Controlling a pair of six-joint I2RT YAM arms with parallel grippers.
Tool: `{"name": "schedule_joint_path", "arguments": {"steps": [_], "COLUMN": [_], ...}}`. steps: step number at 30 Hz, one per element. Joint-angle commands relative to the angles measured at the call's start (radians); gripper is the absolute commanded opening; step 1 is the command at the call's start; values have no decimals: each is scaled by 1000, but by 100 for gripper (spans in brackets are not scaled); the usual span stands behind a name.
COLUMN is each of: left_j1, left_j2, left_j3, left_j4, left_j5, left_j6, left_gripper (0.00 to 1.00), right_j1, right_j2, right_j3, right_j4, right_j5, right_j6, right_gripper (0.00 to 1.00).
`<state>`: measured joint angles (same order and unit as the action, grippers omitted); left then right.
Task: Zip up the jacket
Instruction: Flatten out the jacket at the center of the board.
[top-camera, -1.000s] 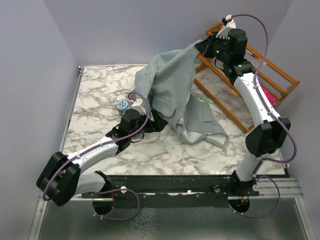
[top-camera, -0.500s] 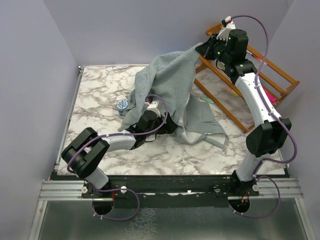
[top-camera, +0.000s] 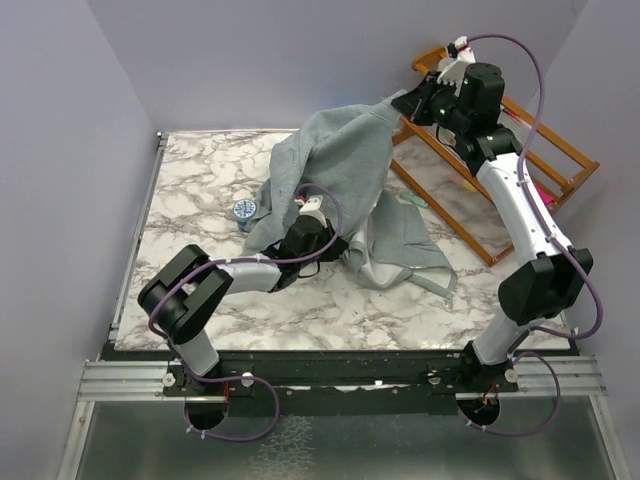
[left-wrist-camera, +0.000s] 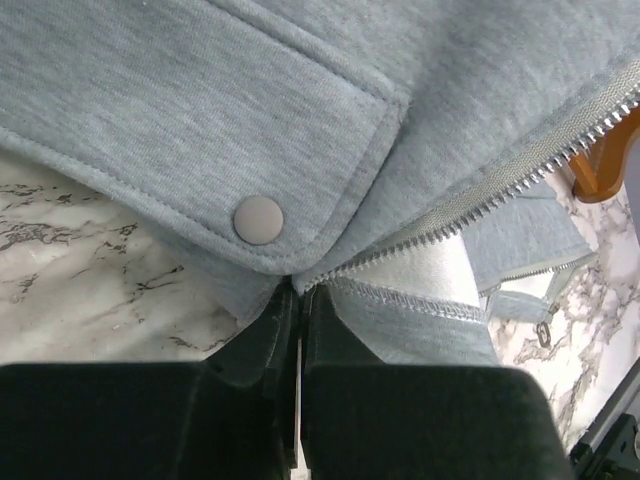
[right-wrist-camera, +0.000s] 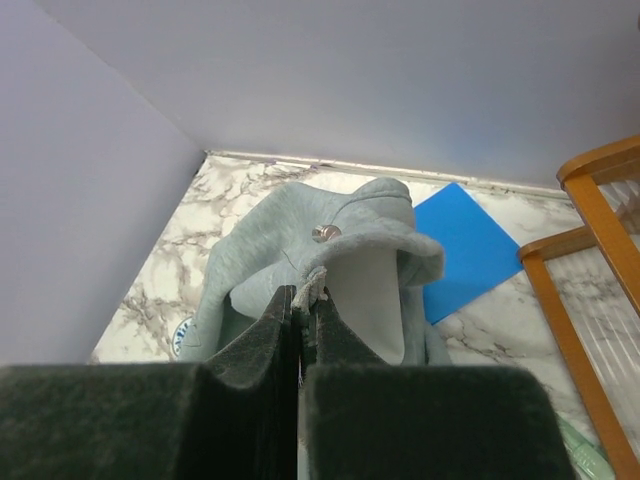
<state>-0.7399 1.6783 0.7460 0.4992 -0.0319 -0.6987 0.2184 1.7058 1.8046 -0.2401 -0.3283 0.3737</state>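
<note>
The light grey jacket hangs stretched from the back right down to the marble table. My right gripper holds its top end up in the air. In the right wrist view that gripper is shut on the frayed upper edge of the jacket by a metal snap. My left gripper sits low at the jacket's bottom hem. In the left wrist view it is shut on the jacket's bottom corner, where the pale zipper teeth start, below a grey snap button.
A wooden rack leans at the back right, just behind the right arm. A small round blue-and-white item lies left of the jacket. A flat blue pad lies beyond the jacket. A pale green scrap rests by the rack.
My left arm has swung right, in under the jacket's hem, and its gripper went from open to shut on the bottom corner. The right gripper has barely moved, still holding the top.
</note>
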Motion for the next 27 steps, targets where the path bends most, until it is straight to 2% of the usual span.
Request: {"name": "schedule_joint_path", "arguments": {"steps": [1, 5, 13, 21, 27], "left_j1": [-1, 0, 4, 5, 6], "left_j2": [-92, -229, -477, -558, -553], "left_j3": [-2, -4, 186, 445, 684], "left_j4": [15, -88, -656, -1133, -1408], "left_j5": [-10, -37, -234, -311, -593], "left_j6": [27, 81, 273, 406, 497], "left_gripper": [0, 0, 0, 0, 0], "right_j1": [-13, -12, -13, -12, -7], "right_j2": [-70, -93, -113, -102, -82], "right_j3": [-36, -66, -96, -123, -142], "right_j4": [43, 44, 43, 19, 29], "right_j5": [-8, -8, -66, -143, -180], "right_j6": [-1, -9, -34, -41, -23], "right_gripper": [0, 0, 0, 0, 0]}}
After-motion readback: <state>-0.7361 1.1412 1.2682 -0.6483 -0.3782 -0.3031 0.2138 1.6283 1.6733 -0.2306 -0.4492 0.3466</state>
